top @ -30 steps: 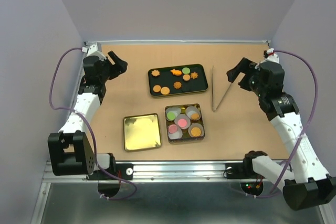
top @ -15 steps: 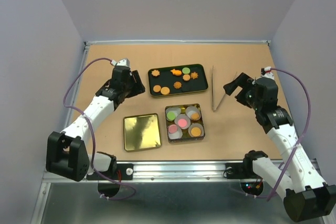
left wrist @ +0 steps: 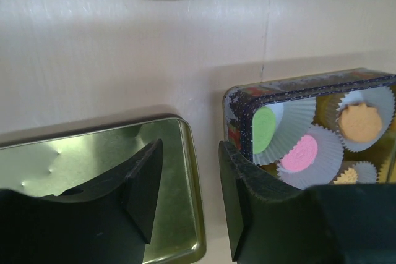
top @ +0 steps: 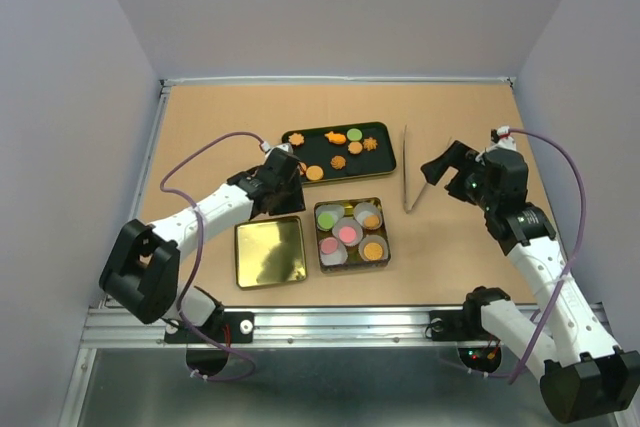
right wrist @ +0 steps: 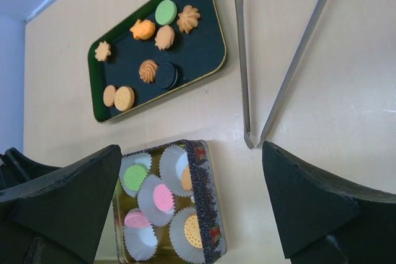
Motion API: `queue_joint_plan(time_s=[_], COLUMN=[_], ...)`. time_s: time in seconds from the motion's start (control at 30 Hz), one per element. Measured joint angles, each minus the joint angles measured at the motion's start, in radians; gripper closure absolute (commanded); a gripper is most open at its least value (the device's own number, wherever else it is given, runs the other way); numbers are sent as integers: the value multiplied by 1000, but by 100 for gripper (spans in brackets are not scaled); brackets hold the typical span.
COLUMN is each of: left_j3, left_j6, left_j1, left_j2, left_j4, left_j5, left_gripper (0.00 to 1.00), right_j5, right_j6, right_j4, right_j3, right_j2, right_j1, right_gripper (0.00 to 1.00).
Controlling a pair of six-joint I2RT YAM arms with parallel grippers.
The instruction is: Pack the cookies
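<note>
Several loose cookies [top: 338, 150], orange, green and dark, lie on a dark tray [top: 380, 158] at the table's middle; they also show in the right wrist view [right wrist: 165, 12]. Below the tray stands a patterned tin [top: 384, 237] of white paper cups, some holding green, pink and orange cookies [right wrist: 163, 198]. My left gripper [top: 290, 197] is open and empty, its fingertips [left wrist: 148, 171] over the gap between the gold lid [left wrist: 80, 165] and the tin's left wall [left wrist: 238, 109]. My right gripper [top: 448, 169] is wide open and empty, raised right of the tongs; in the right wrist view [right wrist: 192, 153] it frames the tin.
Metal tongs [top: 414, 182] lie right of the tray and tin, also in the right wrist view [right wrist: 284, 85]. The gold lid [top: 269, 251] lies flat left of the tin. Purple cables loop from both arms. Walls enclose the table on three sides.
My left arm has swung from the far left in toward the middle, ending over the lid and tin. My right gripper has come a little nearer and lower. The objects have not moved.
</note>
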Motion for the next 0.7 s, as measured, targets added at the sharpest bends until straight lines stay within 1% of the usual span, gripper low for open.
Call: queue_joint_plan(time_s=[0.2,0.33,0.5,0.57,0.6,0.7], left_j3=[-5,-5,-3,-3,-2,7], left_j6=[-42,-60,-67,-68,-69,-70], left_j1=[-53,-73,-89,-92,-96,-98], left_j2=[90,133,183,203,214,232], left_j4=[-18,-21,-21,-22,-23,-25], left_j5=[-9,-19,-31,-32,-35,-39], left_gripper=[50,50,53,57,61,67], right_j5=[-1,-2,-3,-3,-3,-3], right_j6=[-17,-18,-19,-20,-21,-21], right_j4=[2,4,5,5,5,5], right_j3=[-56,-58,-58,-58,-58,-59], right_j2=[0,7,30,40,44,47], right_j1=[0,0,0,0,0,0], right_gripper=[0,0,0,0,0,0])
